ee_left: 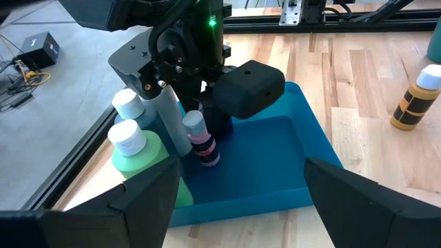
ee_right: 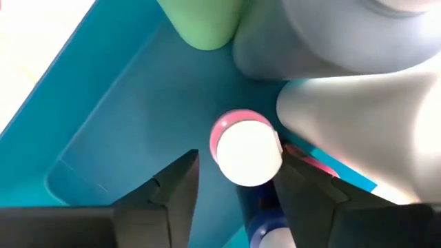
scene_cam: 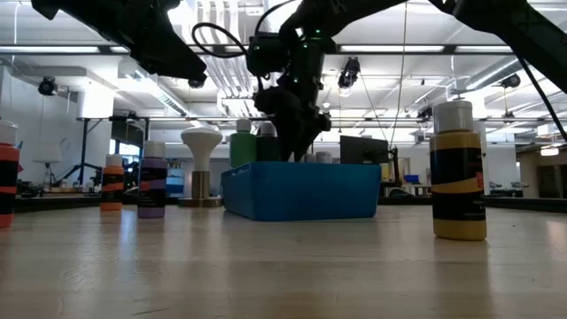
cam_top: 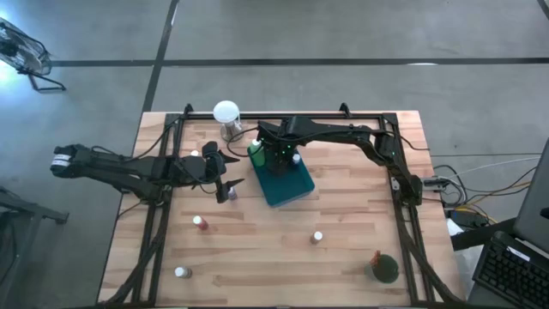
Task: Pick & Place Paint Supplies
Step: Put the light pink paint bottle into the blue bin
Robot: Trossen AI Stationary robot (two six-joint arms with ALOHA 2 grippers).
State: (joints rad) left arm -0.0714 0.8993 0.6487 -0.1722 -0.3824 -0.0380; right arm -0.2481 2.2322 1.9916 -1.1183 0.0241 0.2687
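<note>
Yellow bottle (scene_cam: 458, 173) closest to low camera. Right gripper (cam_top: 276, 157) down inside blue tray (cam_top: 296, 190) at table centre, fingers parted around pink bottle (ee_right: 246, 153), not visibly clamping. Left gripper (cam_top: 230, 172) at 9 o'clock of tray, wide open, empty.

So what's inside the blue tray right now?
In the blue tray: a green bottle, two grey bottles, a blue bottle and a pink bottle, upright between the right gripper's fingers. Its arm hides the far corner.

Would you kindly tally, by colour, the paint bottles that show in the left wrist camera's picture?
green bottle: 1
grey bottles: 2
pink bottle: 1
yellow bottle: 1
Total: 5
</note>
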